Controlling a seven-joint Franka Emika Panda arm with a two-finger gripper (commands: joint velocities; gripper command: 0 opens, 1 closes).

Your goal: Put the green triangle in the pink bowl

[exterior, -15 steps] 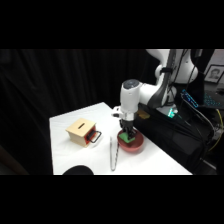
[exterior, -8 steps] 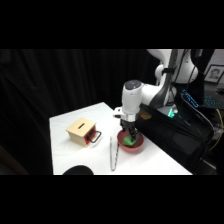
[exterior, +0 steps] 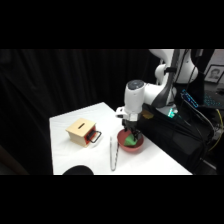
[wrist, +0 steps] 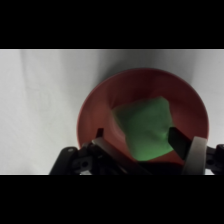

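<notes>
Green triangle [wrist: 145, 130] sits inside pink bowl [wrist: 95, 112] at frame centre, gripper [wrist: 145, 145] fingers spread wide either side, placement looks done, only retreat left.

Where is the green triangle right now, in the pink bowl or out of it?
In. The green triangle lies inside the pink bowl, its red wall showing around it, with the hand just above.

The pink bowl [wrist: 90, 117] looks like smooth plastic with a dull sheen on its inner wall; the green triangle [wrist: 145, 127] inside the bowl is matt and even; the wooden box [exterior: 80, 129] left of the bowl shows pale, unglossed wood; the tongs [exterior: 113, 152] beside the bowl look like thin bright metal; the table [exterior: 75, 152] is matt white.
</notes>
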